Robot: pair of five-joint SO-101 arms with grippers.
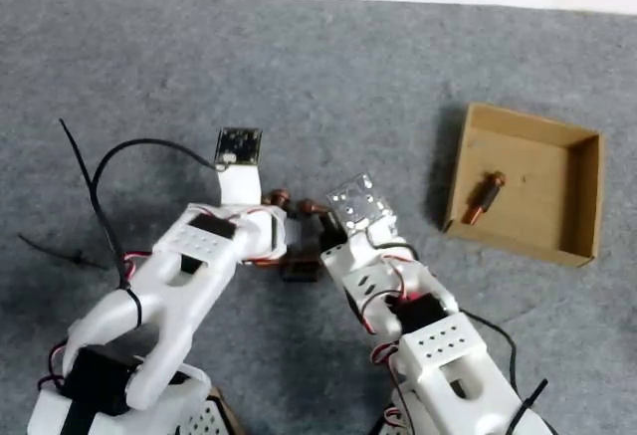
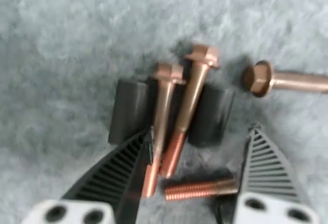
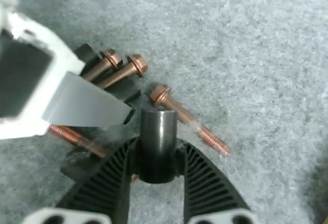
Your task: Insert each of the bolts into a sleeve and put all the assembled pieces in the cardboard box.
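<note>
On grey carpet, two white arms side by side, tips nearly meeting over a small heap of parts. Left gripper spread wide and holding nothing, poised over two copper bolts lying side by side between two black sleeves; a third bolt just beside them, a threaded shank down between the fingers. Right gripper clamped narrow on another black sleeve, open end facing outward, one loose bolt just beside it on the carpet. From above, well apart toward the right, an open cardboard box, with one assembled piece lying inside near its left wall.
</note>
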